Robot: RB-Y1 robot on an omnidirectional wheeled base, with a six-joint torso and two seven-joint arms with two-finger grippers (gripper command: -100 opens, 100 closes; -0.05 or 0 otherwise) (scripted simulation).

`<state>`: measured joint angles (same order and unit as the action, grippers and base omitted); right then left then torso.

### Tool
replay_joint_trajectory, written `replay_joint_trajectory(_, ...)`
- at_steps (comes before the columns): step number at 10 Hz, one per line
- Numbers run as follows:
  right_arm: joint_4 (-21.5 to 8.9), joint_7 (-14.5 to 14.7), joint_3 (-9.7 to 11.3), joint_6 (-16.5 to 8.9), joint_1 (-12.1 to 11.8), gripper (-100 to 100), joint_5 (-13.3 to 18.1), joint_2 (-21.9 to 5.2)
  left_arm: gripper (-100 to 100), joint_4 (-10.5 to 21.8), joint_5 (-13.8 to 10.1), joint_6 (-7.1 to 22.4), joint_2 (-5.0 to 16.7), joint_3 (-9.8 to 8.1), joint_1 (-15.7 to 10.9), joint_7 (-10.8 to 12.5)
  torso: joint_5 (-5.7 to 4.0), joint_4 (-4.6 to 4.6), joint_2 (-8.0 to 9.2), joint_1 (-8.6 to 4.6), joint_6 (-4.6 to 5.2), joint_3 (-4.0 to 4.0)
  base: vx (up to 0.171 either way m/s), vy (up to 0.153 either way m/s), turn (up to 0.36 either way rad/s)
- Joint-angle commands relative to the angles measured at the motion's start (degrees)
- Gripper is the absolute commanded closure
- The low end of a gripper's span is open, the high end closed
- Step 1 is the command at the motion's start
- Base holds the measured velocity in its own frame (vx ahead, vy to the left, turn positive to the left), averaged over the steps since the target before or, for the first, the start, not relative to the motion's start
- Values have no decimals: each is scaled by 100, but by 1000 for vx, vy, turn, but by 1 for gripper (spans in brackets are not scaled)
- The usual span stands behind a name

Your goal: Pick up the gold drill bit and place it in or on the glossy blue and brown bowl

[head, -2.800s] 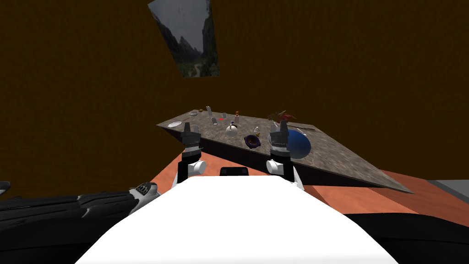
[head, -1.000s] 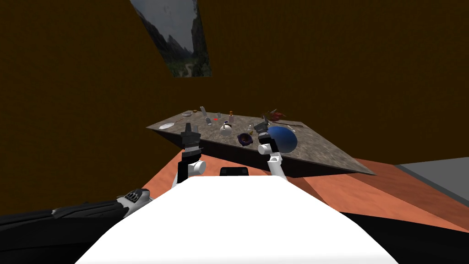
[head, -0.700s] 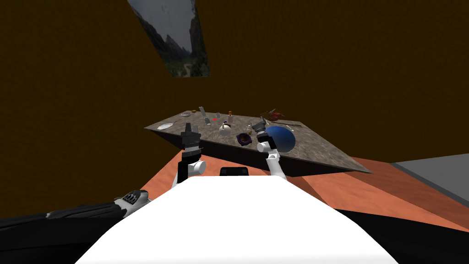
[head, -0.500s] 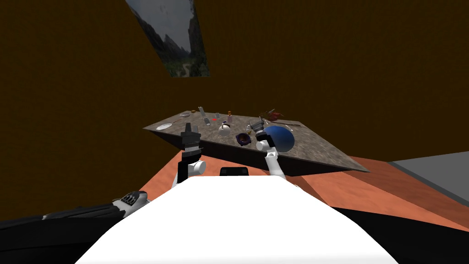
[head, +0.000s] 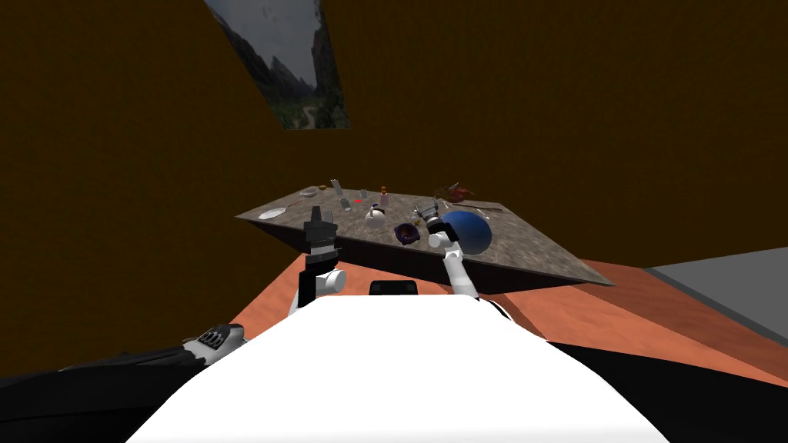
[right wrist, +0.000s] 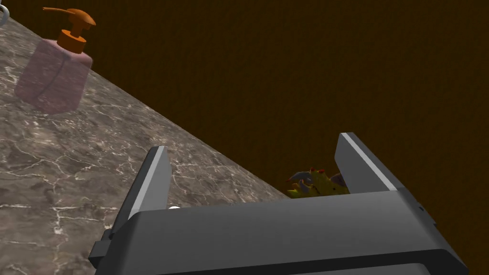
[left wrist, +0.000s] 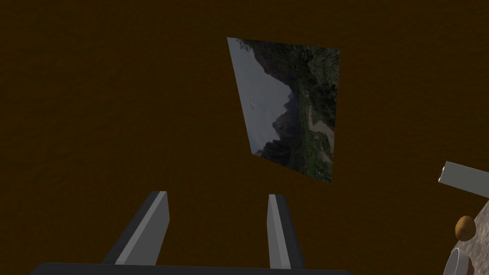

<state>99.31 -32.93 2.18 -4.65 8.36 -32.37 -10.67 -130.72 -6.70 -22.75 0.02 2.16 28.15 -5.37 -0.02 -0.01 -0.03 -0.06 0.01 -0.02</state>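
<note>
A marble table (head: 531, 250) is set against a brown wall (head: 577, 100), over an orange floor (head: 585, 308). The right gripper (head: 429, 208) (right wrist: 254, 143) is held wide open and empty above it, just left of the blue bowl (head: 473, 234), with a tiny gold bit (head: 416, 222) beside it. The left gripper (head: 316, 210) (left wrist: 217, 195) is parted and empty.

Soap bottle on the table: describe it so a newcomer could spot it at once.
On the marbled table, look near the far edge, left of the blue bowl. The soap bottle is pale pink and squarish. Only it has an orange pump top.
</note>
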Motion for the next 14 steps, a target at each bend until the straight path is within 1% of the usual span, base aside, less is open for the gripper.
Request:
replay_joint_trajectory(1,-286,-286,-36,-271,274,-100,-253,-19,0,0,0,0,0,0,0,0,0,0,0,0,0,0,8,-22,-46)
replay_joint_trajectory(2,-334,-447,-36,-271,274,-100,-253,-19,0,0,0,0,0,0,0,0,0,0,-2,-1,0,-1,8,-20,-15)
replay_joint_trajectory(3,-528,-617,-56,-482,472,-100,-469,-28,0,0,0,0,0,0,0,0,0,0,0,0,0,0,15,-27,-37)
replay_joint_trajectory(4,-592,-769,-56,-482,472,-100,-469,-28,0,0,0,0,0,0,0,0,0,0,-2,-2,0,-1,10,-21,-18)
replay_joint_trajectory(5,-788,-929,-81,-690,661,-100,-683,-33,0,0,0,0,0,0,0,0,0,-1,-2,-1,0,-1,9,-24,-36)
replay_joint_trajectory(6,-881,-1094,-81,-690,661,-100,-683,-33,0,0,0,0,0,0,0,0,0,0,-2,-2,0,-1,6,-19,-18)
replay_joint_trajectory(7,-1074,-1257,-109,-894,840,-100,-892,-33,0,0,0,0,0,0,0,0,0,-1,0,0,0,0,7,-23,-42)
replay_joint_trajectory(8,-1157,-1420,-109,-894,840,-100,-892,-33,0,0,0,0,0,0,0,0,0,0,0,-2,0,0,9,-23,-23)
replay_joint_trajectory(9,-1422,-1582,-140,-1092,1009,-100,-1096,-29,0,0,0,0,0,0,0,0,-1,-1,-1,-1,0,-1,11,-29,-41)
replay_joint_trajectory(10,-1433,-1752,-140,-1092,1009,-100,-1096,-29,0,0,0,0,0,0,0,0,-1,0,-1,-4,1,-1,9,-24,-21)
replay_joint_trajectory(11,-1695,-1916,-173,-1285,1166,-100,-1293,-22,0,0,0,0,0,0,0,0,-1,0,0,-2,0,0,10,-29,-39)
replay_joint_trajectory(12,-1705,-2072,-173,-1285,1166,-100,-1293,-22,0,0,0,0,0,0,0,0,-1,-1,-2,-4,0,-1,12,-24,-20)
replay_joint_trajectory(13,-1974,-2232,-208,-1471,1312,-100,-1484,-15,0,0,0,0,0,0,0,0,-1,-1,-1,-1,1,-1,14,-24,-51)
replay_joint_trajectory(14,-1974,-2380,-208,-1471,1312,-100,-1484,-15,0,0,0,0,0,0,0,0,-1,-1,-2,-2,1,-1,11,-24,-17)
